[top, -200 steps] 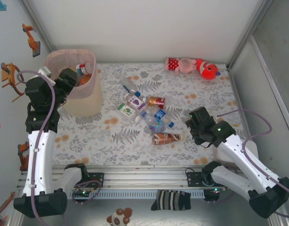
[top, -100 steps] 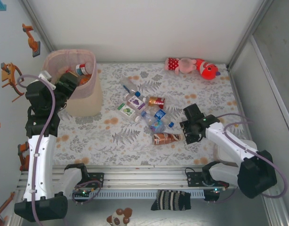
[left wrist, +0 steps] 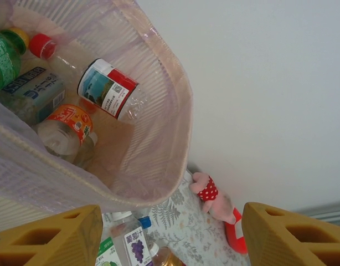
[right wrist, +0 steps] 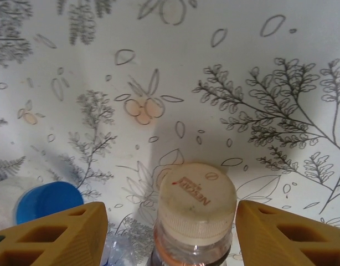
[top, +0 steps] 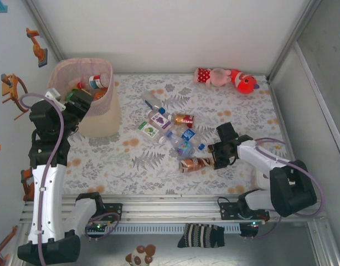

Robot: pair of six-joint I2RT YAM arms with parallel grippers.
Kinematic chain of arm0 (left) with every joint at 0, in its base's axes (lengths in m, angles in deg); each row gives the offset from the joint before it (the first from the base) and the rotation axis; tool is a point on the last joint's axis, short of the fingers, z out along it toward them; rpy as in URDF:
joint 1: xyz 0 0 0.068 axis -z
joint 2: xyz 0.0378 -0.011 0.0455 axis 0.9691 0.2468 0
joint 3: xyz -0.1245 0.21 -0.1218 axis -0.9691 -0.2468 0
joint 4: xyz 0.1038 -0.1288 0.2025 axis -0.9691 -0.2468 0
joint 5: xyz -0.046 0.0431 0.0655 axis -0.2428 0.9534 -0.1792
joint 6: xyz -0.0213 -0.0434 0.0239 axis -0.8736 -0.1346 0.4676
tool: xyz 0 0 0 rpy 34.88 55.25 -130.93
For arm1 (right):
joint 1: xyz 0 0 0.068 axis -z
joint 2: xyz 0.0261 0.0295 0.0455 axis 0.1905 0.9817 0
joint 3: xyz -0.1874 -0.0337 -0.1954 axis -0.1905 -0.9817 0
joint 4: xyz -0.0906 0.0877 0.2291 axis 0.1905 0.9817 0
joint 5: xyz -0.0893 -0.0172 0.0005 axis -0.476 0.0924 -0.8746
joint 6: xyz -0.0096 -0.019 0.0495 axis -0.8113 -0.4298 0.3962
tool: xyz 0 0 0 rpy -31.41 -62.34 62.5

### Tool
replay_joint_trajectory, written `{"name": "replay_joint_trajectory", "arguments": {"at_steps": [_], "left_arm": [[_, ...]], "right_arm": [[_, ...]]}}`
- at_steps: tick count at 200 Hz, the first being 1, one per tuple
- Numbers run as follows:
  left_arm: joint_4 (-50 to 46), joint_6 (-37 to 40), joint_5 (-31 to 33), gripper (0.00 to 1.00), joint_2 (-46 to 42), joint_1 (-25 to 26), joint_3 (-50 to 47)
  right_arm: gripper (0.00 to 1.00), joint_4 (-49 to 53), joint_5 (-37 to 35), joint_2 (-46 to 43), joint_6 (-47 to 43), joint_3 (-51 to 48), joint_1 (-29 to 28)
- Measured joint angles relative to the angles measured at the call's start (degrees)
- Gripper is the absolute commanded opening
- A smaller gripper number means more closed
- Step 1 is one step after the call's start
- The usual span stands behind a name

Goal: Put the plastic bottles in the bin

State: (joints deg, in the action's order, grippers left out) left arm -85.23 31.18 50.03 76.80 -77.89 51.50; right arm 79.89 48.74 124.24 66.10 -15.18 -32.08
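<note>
Right end effector (top: 216,157) has swung onto the brown bottle (top: 193,164) on the tabletop (top: 242,111), jaws open astride its cap (right wrist: 196,197), grasp likely next; left end effector (top: 80,100) hovers open, empty, over the bin (top: 101,124).

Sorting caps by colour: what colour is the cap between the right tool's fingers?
Cream-white cap, clearest in the right wrist view.

text | cream bottle cap (right wrist: 197,195) | red print: NESCAFÉ | other labels unreadable

Several bottles (left wrist: 107,88) lie in the bin (top: 101,124), a cluster of loose bottles (top: 159,121) lies on the desk (top: 131,172) right of the bin, and the plush toy (top: 222,77) lies farther right, behind them.
</note>
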Motion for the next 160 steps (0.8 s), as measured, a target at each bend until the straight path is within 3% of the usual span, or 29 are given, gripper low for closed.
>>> {"name": "replay_joint_trajectory", "arguments": {"at_steps": [58, 118, 160], "left_arm": [[-0.9, -0.3, 0.0, 0.67, 0.2, 0.0, 0.0], [-1.0, -0.9, 0.1, 0.67, 1.1, 1.0, 0.0], [-0.9, -0.6, 0.2, 0.58, 1.2, 2.4, 0.0]], "right_arm": [[0.53, -2.7, 0.7, 1.2, 1.5, -2.3, 0.8], [0.36, -2.8, 2.6, 1.8, 1.9, -3.1, 1.9], [0.32, -3.4, 1.8, -0.3, 1.8, -4.0, 1.8]]}}
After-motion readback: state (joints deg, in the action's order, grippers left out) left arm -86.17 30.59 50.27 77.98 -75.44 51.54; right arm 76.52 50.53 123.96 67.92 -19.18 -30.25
